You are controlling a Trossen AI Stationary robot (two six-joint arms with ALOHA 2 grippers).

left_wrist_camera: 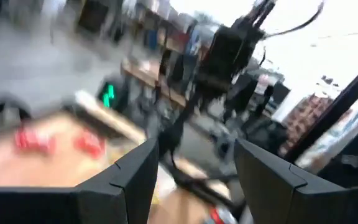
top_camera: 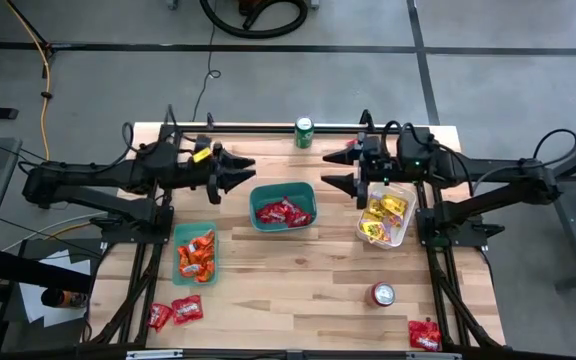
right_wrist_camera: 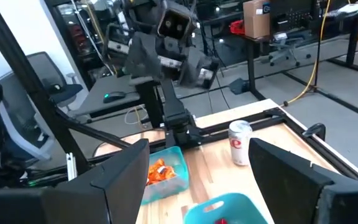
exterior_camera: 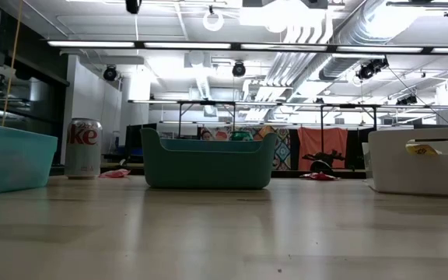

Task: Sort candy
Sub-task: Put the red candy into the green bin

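I see the left gripper [left_wrist_camera: 194, 177] with fingers [left_wrist_camera: 132, 180] apart, empty; blurred red candy [left_wrist_camera: 35, 140] lies on the table [left_wrist_camera: 5, 171]; right arm [left_wrist_camera: 225, 53] beyond.

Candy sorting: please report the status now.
Left gripper and right gripper open, empty, raised at table's far side. Three red candies still loose at near edge. Nothing in the way.

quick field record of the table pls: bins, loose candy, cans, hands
teal bin: red candy, centre
light teal bin: orange candy
white bin: yellow candy
loose candy: two red near left front corner, one red near right front corner
cans: green can at far edge; silver-red can near front right
left hand: open, empty, above table
right hand: open, empty, beside white bin
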